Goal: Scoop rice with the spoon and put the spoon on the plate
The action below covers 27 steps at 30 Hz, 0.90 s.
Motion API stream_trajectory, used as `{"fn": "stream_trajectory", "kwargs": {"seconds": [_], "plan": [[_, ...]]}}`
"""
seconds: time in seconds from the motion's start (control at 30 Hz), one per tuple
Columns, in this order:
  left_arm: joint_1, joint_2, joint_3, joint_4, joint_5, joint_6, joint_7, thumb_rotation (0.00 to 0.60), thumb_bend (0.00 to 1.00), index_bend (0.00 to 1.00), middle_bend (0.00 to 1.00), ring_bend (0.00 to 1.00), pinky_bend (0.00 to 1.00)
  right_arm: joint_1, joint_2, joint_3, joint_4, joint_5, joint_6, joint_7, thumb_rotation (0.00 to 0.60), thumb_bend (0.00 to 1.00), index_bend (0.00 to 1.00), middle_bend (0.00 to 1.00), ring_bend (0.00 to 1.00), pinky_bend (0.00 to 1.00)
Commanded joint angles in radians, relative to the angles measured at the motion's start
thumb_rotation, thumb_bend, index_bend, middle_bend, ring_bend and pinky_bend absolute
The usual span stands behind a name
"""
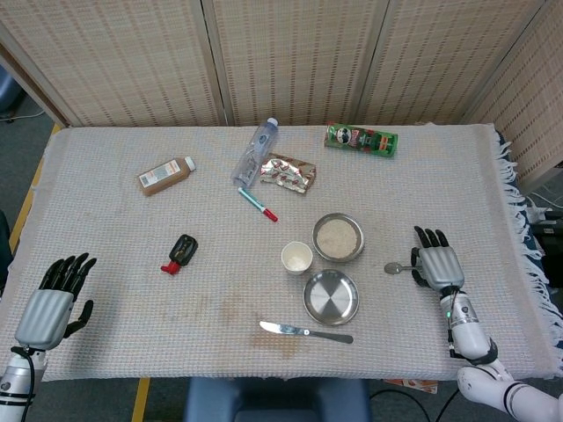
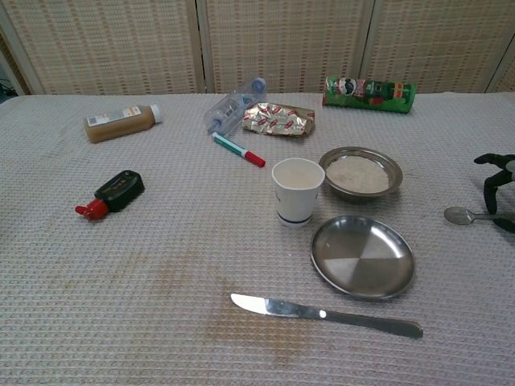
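Observation:
The metal spoon (image 1: pixel 392 268) (image 2: pixel 459 215) lies on the cloth right of the rice bowl (image 1: pixel 318 246) (image 2: pixel 342 190), bowl end pointing left. My right hand (image 1: pixel 437 264) (image 2: pixel 499 181) arches over its handle at the table's right side, fingers curled down around it; the handle end is hidden beneath the hand. The empty steel plate (image 1: pixel 331 297) (image 2: pixel 362 257) sits just in front of the rice bowl. Near the table's front left corner, my left hand (image 1: pixel 53 299) hovers with its fingers spread and holds nothing.
A paper cup (image 1: pixel 296 258) (image 2: pixel 297 190) stands left of the bowl. A knife (image 1: pixel 305 331) (image 2: pixel 322 314) lies in front of the plate. Further back are a pen (image 1: pixel 258 203), a clear bottle (image 1: pixel 253 151), a foil packet (image 1: pixel 287 173), a green can (image 1: pixel 361 140) and a brown bottle (image 1: pixel 165 174).

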Motion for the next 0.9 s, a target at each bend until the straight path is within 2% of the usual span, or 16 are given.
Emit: {"fn": "stream_trajectory", "kwargs": {"seconds": [0.03, 0.3, 0.7, 0.9], "plan": [[0.001, 0.001, 0.001, -0.003, 0.001, 0.001, 0.002, 0.600, 0.49, 0.00, 0.00, 0.00, 0.08, -0.005, 0.017, -0.001, -0.022, -0.008, 0.022, -0.014, 0.600, 0.32, 0.58, 0.00, 0.00, 0.00], [-0.001, 0.002, 0.003, -0.002, 0.005, 0.000, -0.003, 0.600, 0.49, 0.00, 0.00, 0.00, 0.08, 0.000, 0.078, 0.011, -0.090, 0.015, 0.027, -0.080, 0.600, 0.32, 0.60, 0.00, 0.00, 0.00], [-0.001, 0.001, 0.005, -0.003, 0.008, 0.001, 0.001, 0.600, 0.49, 0.00, 0.00, 0.00, 0.08, 0.035, 0.081, 0.028, -0.083, 0.061, -0.037, -0.074, 0.600, 0.32, 0.60, 0.00, 0.00, 0.00], [0.000, 0.002, 0.006, -0.002, 0.010, 0.001, -0.001, 0.600, 0.49, 0.00, 0.00, 0.00, 0.08, 0.069, 0.147, 0.054, -0.166, 0.079, -0.032, -0.156, 0.600, 0.32, 0.60, 0.00, 0.00, 0.00]]}}
